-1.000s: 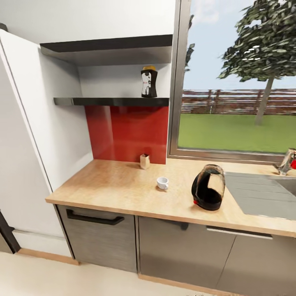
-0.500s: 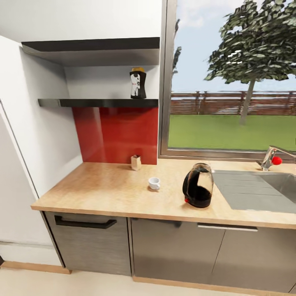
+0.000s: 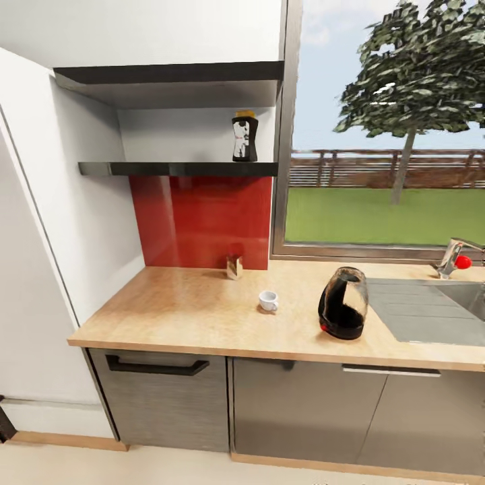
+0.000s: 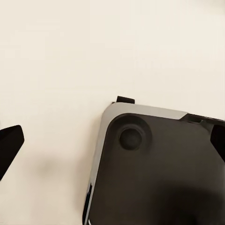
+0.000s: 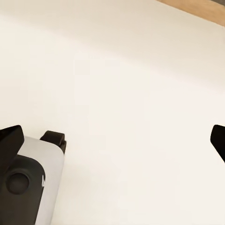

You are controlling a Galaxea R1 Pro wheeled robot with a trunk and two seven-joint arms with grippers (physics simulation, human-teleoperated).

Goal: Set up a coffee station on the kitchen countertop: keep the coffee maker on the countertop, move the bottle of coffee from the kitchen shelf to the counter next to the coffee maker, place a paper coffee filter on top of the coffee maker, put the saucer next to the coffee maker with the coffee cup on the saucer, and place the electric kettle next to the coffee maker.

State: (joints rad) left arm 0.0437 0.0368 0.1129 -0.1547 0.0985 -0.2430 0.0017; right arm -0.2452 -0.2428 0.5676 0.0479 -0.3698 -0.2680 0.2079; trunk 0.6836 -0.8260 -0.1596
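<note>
Head view: kitchen countertop [image 3: 202, 316], light wood, over dark grey cabinet fronts [image 3: 303, 411], grey sink [image 3: 431, 310] inset at its right end with a tap [image 3: 453, 256] behind. Bottle of coffee [image 3: 244, 137] stands upright on the kitchen shelf [image 3: 178, 168], near that shelf's right end, below a thicker dark slab [image 3: 168, 73]. Red backsplash [image 3: 202, 219] under the shelf. Paper coffee filter [image 3: 234, 267] sits on the counter against the backsplash foot. Coffee cup [image 3: 268, 301] upright on bare counter, in front of and a little right of the filter, apart from it. Electric kettle [image 3: 343, 312] upright on the counter, right of the cup, just beside the sink's drainer edge, red switch at its base. Window [image 3: 384, 128] with tree and lawn behind. Left gripper [image 4: 112, 140]: dark fingertips [image 4: 9, 143] at opposite edges of the left wrist view, spread wide, nothing between them, pointing down at pale floor [image 4: 70, 56] and a corner of the robot base [image 4: 154, 168]. Right gripper [image 5: 112, 140]: fingertips [image 5: 9, 140] likewise wide apart, empty, over pale floor and a grey base corner [image 5: 28, 183]. Both grippers low by the floor, well apart from every counter and shelf item.
</note>
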